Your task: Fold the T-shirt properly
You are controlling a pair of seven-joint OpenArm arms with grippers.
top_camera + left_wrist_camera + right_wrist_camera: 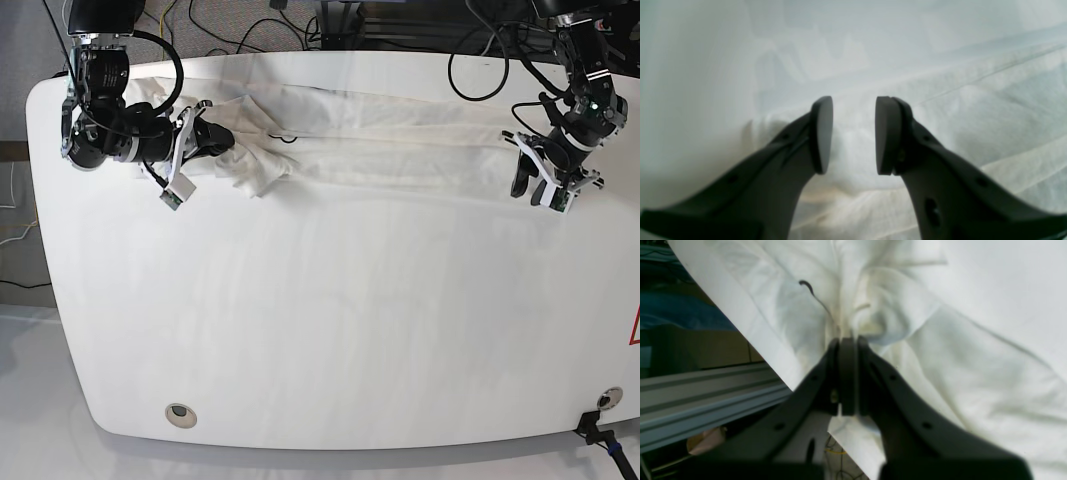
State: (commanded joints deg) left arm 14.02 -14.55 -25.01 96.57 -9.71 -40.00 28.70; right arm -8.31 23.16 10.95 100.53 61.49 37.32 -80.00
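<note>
**Shirt bunched at far edge, one claw gripping, one empty**

White tabletop [330, 330] with rounded corners, cables on the floor behind it, aluminium frame rail [706, 396] visible below the table edge in the right wrist view.

The T-shirt [380, 130] lies as a long rumpled band along the far edge of the table, stretched between the two arms. Part of a dark print is visible, a curved black line; a faint tint shows through the cloth in the left wrist view, too blurred to read.

Right gripper [848, 343]: jaws pressed together on a puckered bunch of fabric right at the table edge. Left gripper [853, 133]: jaws apart, fabric showing between them but nothing pinched, hovering at the shirt's other end.

Risks, my read:
- Right grip is on a wad, likely several layers. Pulling from that drags the whole bundle, not one edge.
- Shirt sits close to the far edge, so a tug that way could slide it off.
- If left closes where it is, it may catch a mid-panel fold rather than a hem or corner, giving a skewed fold.
</note>
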